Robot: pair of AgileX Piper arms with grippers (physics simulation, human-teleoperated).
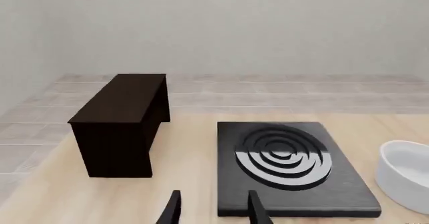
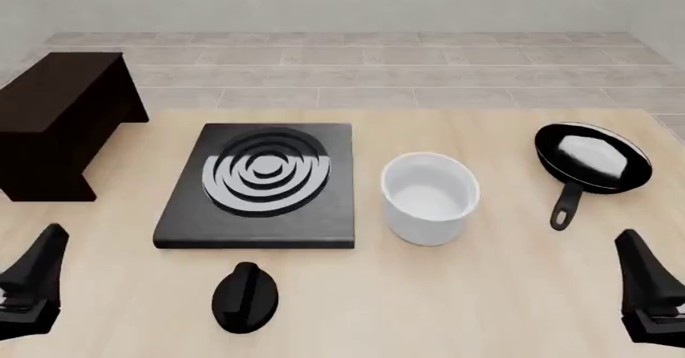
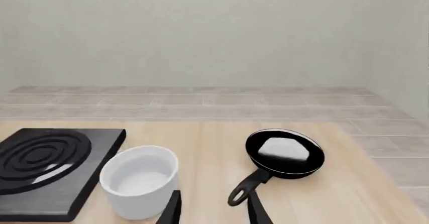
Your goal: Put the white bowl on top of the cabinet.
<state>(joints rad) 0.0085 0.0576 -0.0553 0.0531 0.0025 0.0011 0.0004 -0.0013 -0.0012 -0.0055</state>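
Observation:
The white bowl [image 2: 429, 197] stands upright on the wooden table, just right of the stove plate. It also shows in the left wrist view [image 1: 405, 175] and the right wrist view [image 3: 139, 180]. The dark brown cabinet [image 2: 59, 120] stands at the far left with its flat top bare, and shows in the left wrist view [image 1: 122, 122]. My left gripper [image 2: 43, 255] hovers open at the near left, far from the bowl; its fingers [image 1: 173, 210] hold nothing. My right gripper [image 2: 638, 258] is open at the near right, and its empty fingers [image 3: 256, 210] point between bowl and pan.
A flat black stove plate [image 2: 259, 184] with grey rings lies between cabinet and bowl. A black frying pan [image 2: 592, 159] sits at the right, handle toward me. A black knob-shaped object [image 2: 245, 296] rests near the front edge. Tiled floor lies beyond the table.

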